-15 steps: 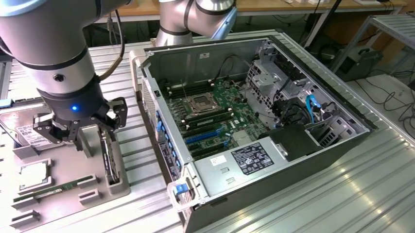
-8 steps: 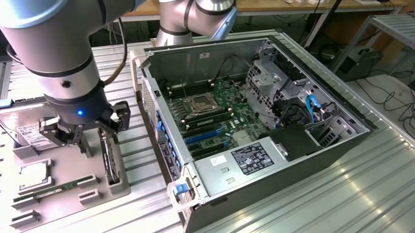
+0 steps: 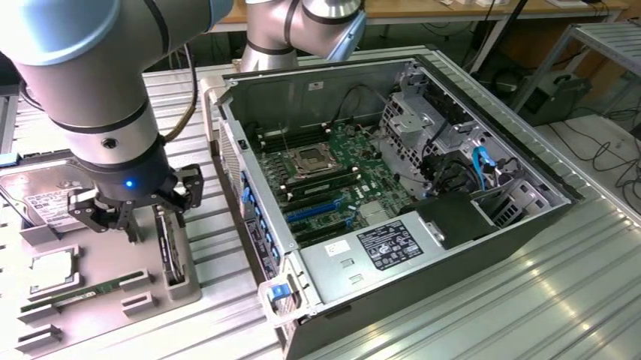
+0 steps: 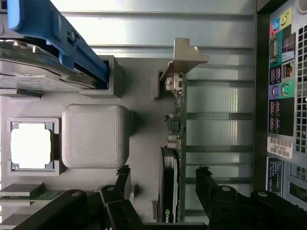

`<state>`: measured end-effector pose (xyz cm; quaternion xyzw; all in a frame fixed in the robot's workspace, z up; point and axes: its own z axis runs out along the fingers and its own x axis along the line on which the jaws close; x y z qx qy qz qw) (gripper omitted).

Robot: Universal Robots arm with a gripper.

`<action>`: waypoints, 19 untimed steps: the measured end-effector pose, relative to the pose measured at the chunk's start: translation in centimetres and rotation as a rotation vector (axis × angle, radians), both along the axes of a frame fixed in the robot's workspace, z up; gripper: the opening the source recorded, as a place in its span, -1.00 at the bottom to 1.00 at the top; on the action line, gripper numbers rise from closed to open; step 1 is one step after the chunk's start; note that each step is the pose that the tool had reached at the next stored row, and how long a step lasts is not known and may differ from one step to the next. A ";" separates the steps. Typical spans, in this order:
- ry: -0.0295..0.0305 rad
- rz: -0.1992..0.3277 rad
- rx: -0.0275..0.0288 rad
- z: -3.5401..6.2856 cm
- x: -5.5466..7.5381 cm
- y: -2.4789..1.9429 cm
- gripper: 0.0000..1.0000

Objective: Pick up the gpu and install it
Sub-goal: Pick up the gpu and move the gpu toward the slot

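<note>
jaws: open wide, straddling the gpu [image 4: 171, 158], no contact seen
gpu: upright on edge in grey tray [image 4: 141, 143] slot, beside PC case [image 3: 401, 187]
risk: card sits nearer one finger; closing may tip it or jam it in the slot

The gpu [image 3: 170, 247] stands upright on its long edge, seated in a slot of the grey holder tray [image 3: 110, 319] on the counter [image 3: 236, 315]. Edge-on it presents a thin green board, a dark cooler on one face and a pale metal bracket [image 4: 184, 60] at one end. In the exterior view it sits at 9 o'clock from the computer case [image 3: 331, 97].
</note>
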<state>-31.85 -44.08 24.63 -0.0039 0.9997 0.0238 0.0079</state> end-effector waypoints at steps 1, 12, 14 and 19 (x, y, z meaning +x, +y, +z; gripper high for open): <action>0.0000 0.000 0.0000 -0.17 0.0 0.00 0.33; -0.0009 0.000 0.0000 -2.12 0.2 -0.01 0.33; -0.0012 0.000 0.0000 -2.68 0.2 -0.01 0.29; -0.0036 0.000 -0.0001 -3.17 0.2 -0.03 0.02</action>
